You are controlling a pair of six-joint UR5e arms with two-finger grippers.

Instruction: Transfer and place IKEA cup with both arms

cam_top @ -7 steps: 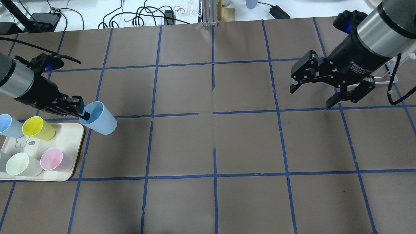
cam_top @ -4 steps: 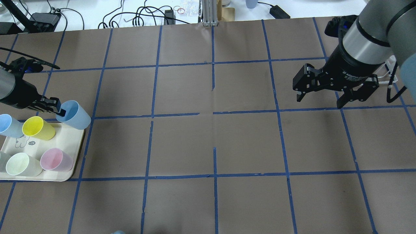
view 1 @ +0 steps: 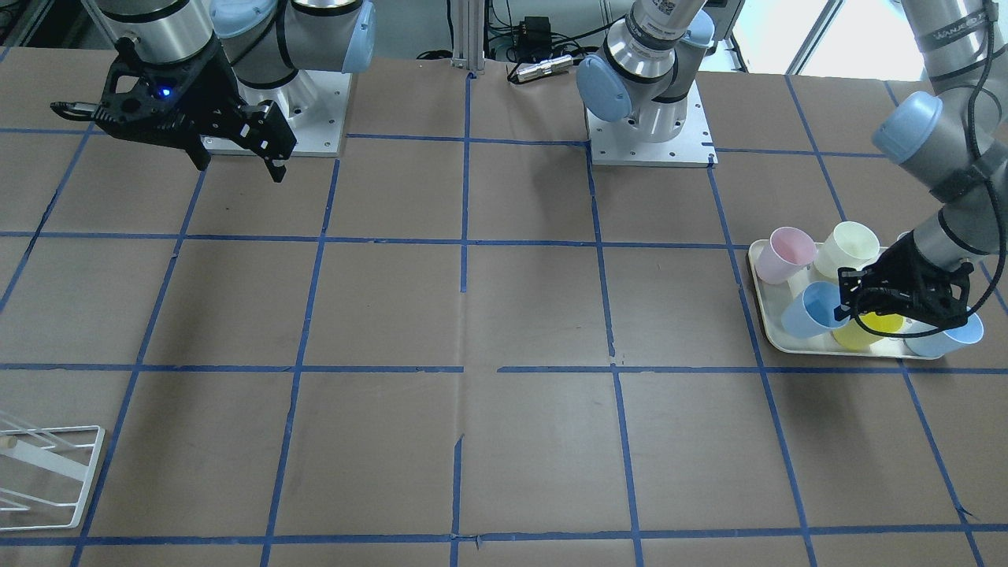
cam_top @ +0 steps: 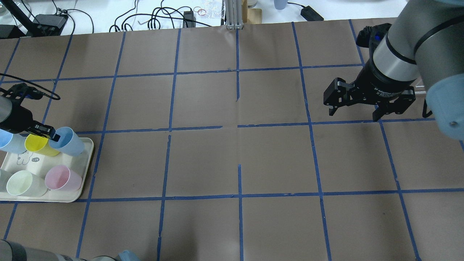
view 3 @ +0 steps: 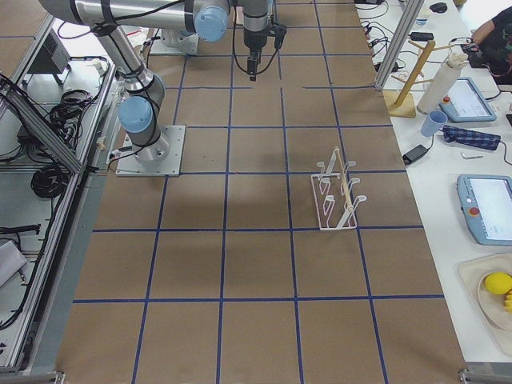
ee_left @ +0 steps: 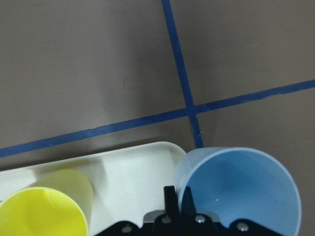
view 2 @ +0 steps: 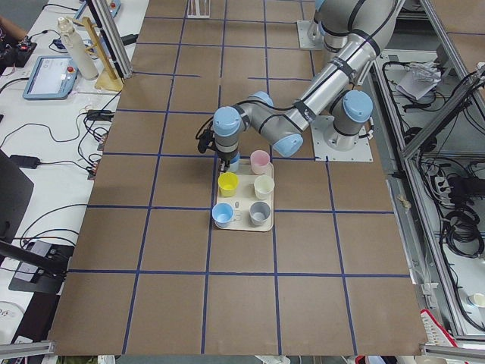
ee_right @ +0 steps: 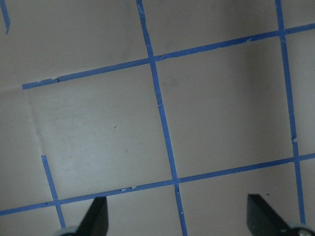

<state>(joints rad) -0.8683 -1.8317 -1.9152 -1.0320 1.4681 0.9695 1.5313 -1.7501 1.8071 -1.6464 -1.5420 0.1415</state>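
The IKEA cup (cam_top: 68,142) is a pale-blue tumbler, held upright at the far right corner of the cream tray (cam_top: 84,173). My left gripper (cam_top: 51,135) is shut on its rim, one finger inside and one outside. The left wrist view shows the pinch on the cup (ee_left: 241,191) beside the yellow cup (ee_left: 42,211). I cannot tell whether the cup's base touches the tray. The cup (view 1: 817,313) and left gripper (view 1: 854,297) also show in the front view. My right gripper (cam_top: 353,115) is open and empty, hovering above the table far to the right, and it shows again in the front view (view 1: 239,169).
On the tray stand a yellow cup (cam_top: 38,144), a second blue cup (cam_top: 9,140), a pink cup (cam_top: 62,177) and a pale green cup (cam_top: 22,183). A white wire rack (view 1: 47,472) stands near the right arm's side. Cables lie beyond the far table edge.
My left gripper carried the blue cup left and down, from beside the tray to its corner next to the yellow cup. My right gripper turned a little, drew back slightly and stayed open.
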